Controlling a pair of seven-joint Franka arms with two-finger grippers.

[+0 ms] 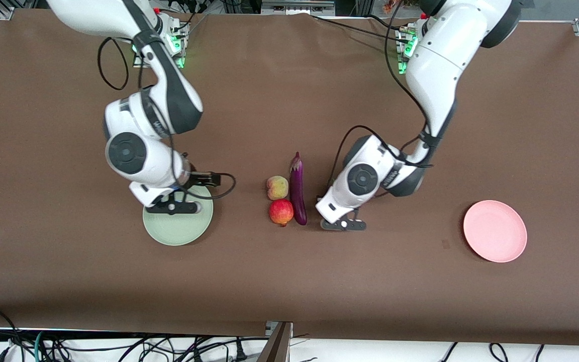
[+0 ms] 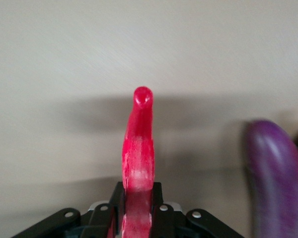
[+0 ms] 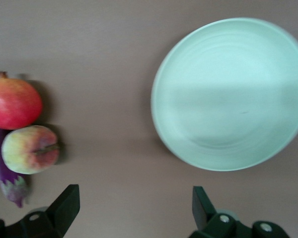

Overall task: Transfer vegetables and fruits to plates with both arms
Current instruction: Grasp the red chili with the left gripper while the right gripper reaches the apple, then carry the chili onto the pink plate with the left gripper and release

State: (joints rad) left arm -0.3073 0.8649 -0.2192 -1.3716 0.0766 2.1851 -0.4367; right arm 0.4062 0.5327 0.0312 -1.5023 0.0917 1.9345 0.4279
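My left gripper [image 1: 344, 224] is shut on the red chili pepper [image 2: 138, 144], which sticks out past the fingers [image 2: 137, 191], low over the table beside the purple eggplant [image 1: 297, 188] [image 2: 278, 178]. The chili is hidden in the front view. The pale yellow fruit [image 1: 277, 187] [image 3: 30, 148] and the red-orange fruit [image 1: 281, 211] [image 3: 14, 103] lie against the eggplant toward the right arm's end. My right gripper [image 1: 174, 206] [image 3: 134, 203] is open and empty, hanging over the rim of the pale green plate [image 1: 179, 231] [image 3: 228, 94]. The pink plate [image 1: 494, 231] sits empty toward the left arm's end.
The brown table [image 1: 289, 281] stretches bare between the fruits and each plate. Black cables trail from both wrists, and one loops beside the green plate [image 1: 224, 186].
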